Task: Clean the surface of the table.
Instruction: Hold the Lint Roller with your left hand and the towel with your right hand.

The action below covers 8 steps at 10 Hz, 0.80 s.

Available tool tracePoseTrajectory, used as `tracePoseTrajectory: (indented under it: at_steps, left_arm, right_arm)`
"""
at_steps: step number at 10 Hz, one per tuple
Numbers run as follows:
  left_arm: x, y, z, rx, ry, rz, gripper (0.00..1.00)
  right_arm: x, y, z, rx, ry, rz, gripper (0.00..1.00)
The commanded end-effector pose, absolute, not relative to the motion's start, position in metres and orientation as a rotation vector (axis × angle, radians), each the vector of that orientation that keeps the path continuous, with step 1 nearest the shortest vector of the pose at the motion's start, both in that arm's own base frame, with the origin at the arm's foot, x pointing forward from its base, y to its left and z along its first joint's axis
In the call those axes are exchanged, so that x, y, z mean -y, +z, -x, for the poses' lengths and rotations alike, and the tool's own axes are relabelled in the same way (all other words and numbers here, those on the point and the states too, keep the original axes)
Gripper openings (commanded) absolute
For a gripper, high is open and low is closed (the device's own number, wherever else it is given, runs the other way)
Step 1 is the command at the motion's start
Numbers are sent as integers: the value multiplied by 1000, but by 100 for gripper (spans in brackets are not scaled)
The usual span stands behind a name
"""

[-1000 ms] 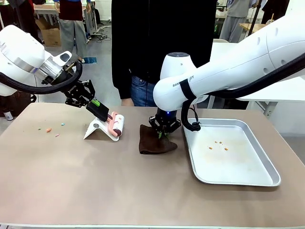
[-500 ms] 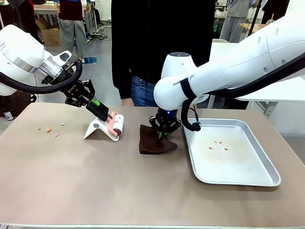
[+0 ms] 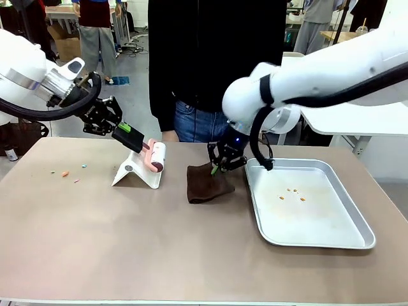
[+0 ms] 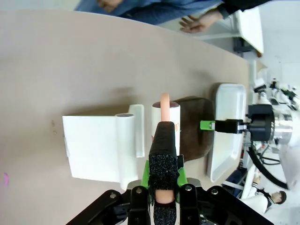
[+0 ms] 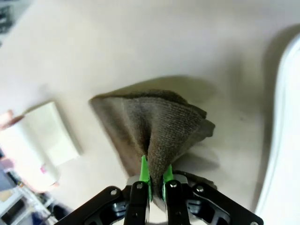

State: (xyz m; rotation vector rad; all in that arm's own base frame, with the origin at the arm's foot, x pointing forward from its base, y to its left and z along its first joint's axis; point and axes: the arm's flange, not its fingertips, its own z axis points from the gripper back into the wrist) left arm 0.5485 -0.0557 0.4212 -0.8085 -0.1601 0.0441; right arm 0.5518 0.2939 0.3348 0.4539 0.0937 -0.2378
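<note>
The brownish-tan table (image 3: 127, 242) carries a few coloured crumbs (image 3: 65, 173) at its left. My left gripper (image 3: 129, 136) is shut on the black handle of a lint roller (image 3: 156, 156), held just above its white stand (image 3: 135, 174). The left wrist view shows that gripper (image 4: 164, 193) clamped on the handle, with the roller (image 4: 167, 111) over the stand (image 4: 98, 149). My right gripper (image 3: 220, 167) is shut on a corner of a dark brown cloth (image 3: 205, 184) lying mid-table. In the right wrist view the gripper (image 5: 154, 180) pinches a raised fold of the cloth (image 5: 164, 119).
A silver metal tray (image 3: 344, 217) with a few crumbs (image 3: 293, 190) sits right of the cloth, close to my right gripper. A person in dark clothes stands at the far edge. The tray rim (image 5: 281, 140) shows in the right wrist view.
My left gripper has risen a little with the lint roller, lifting it off the stand. My right gripper has risen a little and turned, pulling the cloth corner up.
</note>
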Motion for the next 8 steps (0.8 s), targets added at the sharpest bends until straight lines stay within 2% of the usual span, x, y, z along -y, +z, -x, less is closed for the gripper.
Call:
tracePoseTrajectory:
  at_steps: [1, 5, 6, 8]
  left_arm:
    - [38, 425, -531, 157, -34, 938, 0]
    - [-23, 447, -483, 187, -179, 1145, 0]
    - [-41, 449, -460, 232, -166, 1153, 8]
    - [-72, 450, -416, 278, -182, 1185, 8]
  right_arm:
    - [-258, 343, -531, -159, -227, -682, 0]
    - [-214, 372, -493, -177, -244, -996, 0]
    - [-207, 380, -479, -191, -207, -1058, 0]
    - [-195, 396, -448, -187, -240, -1147, 0]
